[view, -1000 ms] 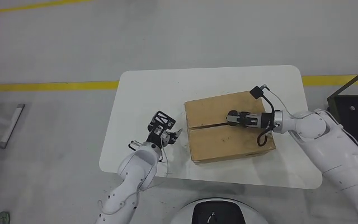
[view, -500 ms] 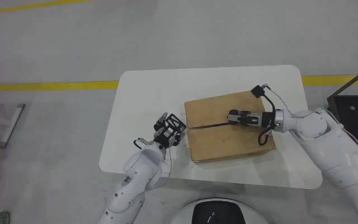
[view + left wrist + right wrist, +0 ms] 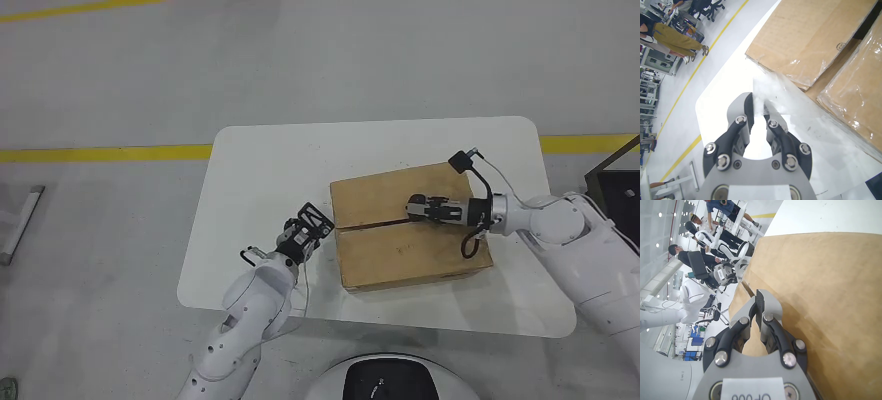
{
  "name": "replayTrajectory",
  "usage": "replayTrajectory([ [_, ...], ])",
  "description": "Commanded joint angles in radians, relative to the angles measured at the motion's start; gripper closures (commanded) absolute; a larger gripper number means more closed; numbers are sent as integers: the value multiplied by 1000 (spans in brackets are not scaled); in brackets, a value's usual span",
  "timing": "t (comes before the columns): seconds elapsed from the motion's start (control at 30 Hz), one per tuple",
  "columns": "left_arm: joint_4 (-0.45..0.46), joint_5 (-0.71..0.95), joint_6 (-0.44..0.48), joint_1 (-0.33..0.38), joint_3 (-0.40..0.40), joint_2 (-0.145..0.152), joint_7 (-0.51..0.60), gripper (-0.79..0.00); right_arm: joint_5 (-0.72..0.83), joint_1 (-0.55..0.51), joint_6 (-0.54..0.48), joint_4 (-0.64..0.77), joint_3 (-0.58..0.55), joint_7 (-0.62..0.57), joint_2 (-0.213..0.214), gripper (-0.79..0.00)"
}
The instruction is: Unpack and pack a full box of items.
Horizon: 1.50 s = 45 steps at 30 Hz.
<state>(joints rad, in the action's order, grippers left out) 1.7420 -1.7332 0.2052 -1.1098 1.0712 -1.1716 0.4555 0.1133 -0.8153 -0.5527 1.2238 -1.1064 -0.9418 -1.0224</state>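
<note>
Two grippers meet your cardboard box (image 3: 400, 250), right of centre in the top view: your left gripper (image 3: 758, 108) is closing on the clear tape strip (image 3: 783, 98) at its left end; your right gripper (image 3: 758, 308), closed tight, lies over its seam.

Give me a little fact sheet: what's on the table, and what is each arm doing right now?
Table: white table, rounded corners
Load: one brown cardboard box, top flaps down, with a seam between them
Left end effector: at the box's end by the seam, closing on a strip of clear tape
Tape: stretches from the fingers toward the box's end
Right end effector: shut, holding nothing, over the box top by the seam
</note>
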Motion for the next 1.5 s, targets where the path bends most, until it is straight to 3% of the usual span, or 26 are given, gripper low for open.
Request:
replayTrajectory([
  [0.0, 3, -2, -8, -3, 5, -1, -2, 0, 0, 1, 0, 0, 2, -1, -1, 0],
  [0.2, 28, -30, -26, -15, 17, -4, -4, -6, -3, 0, 0, -1, 6, 1, -2, 0],
  [0.37, 76, -57, -28, -35, 27, -4, 5, -194, -9, -1, 0, -5, 11, 2, -3, 0],
  [0.43, 91, -82, -23, -38, 27, -4, 6, -385, -12, 0, 2, -6, 14, 3, -4, 0],
  [0.47, 96, -94, -25, -39, 26, -5, 5, -693, -12, 1, 1, -6, 16, 3, -5, 0],
  [0.5, 97, -98, -24, -39, 25, -6, 4, -779, -12, 1, 2, -6, 17, 3, -5, 0],
  [0.87, 61, -126, -38, -2, 2, -22, -14, -785, -13, 0, 0, -6, 18, 2, -6, 0],
  [1.1, 21, -146, -115, 16, -6, -36, -35, -785, -14, -4, 0, -2, 16, 2, -5, 0],
  [1.47, 65, -133, -100, 39, -16, -53, -47, -785, -38, -9, 8, 10, 21, 9, -6, 0],
])
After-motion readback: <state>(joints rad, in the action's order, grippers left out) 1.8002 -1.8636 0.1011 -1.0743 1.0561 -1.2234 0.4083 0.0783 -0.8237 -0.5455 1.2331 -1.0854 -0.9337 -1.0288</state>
